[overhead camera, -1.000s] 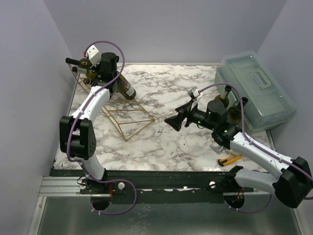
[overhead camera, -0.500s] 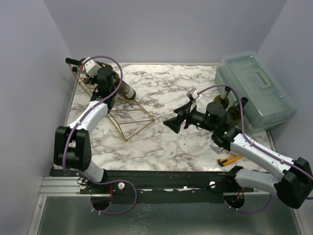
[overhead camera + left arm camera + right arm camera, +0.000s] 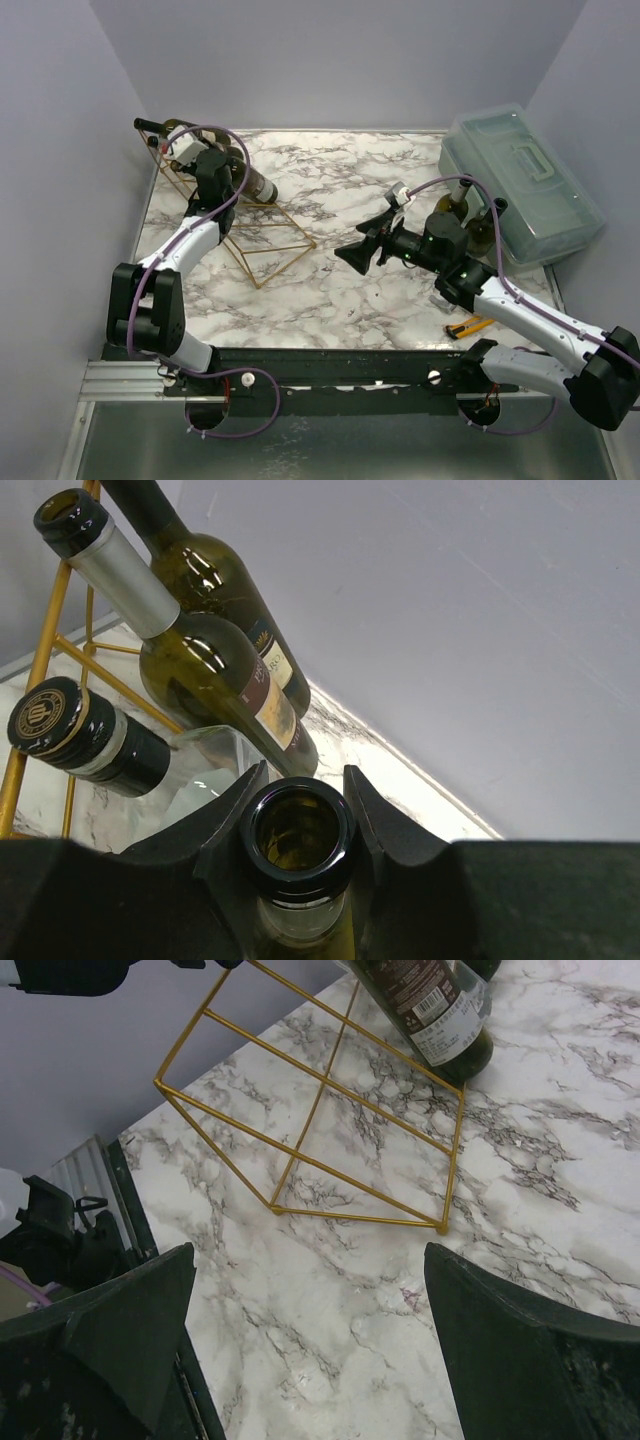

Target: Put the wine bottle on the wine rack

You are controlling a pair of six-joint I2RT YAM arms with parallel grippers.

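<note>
1. Since 1 second ago the left gripper (image 3: 210,165) has shifted slightly at about the same height and is still over the wine rack (image 3: 270,235) in the upper left of the top view. The right gripper (image 3: 358,250) has barely shifted.
2. In the left wrist view the left gripper (image 3: 303,775) is clamping the neck of the wine bottle (image 3: 300,865). A finger is pressing on each side of its open mouth at bottom centre.
3. The wine bottle (image 3: 258,185) is lying slanted on the rack, with its base pointing toward the frame's centre and its neck running under the gripper.
4. 3 other bottles are lying on the gold rungs (image 3: 60,610) in the upper left of the left wrist view.
5. The right gripper (image 3: 320,1360) is hovering over the marble table (image 3: 340,290) mid-frame, fingers spread wide and holding nothing.
6. In the right wrist view the rack's near end (image 3: 300,1156) is filling the upper half. The bottle's base (image 3: 430,1000) is showing at the top right.
</note>
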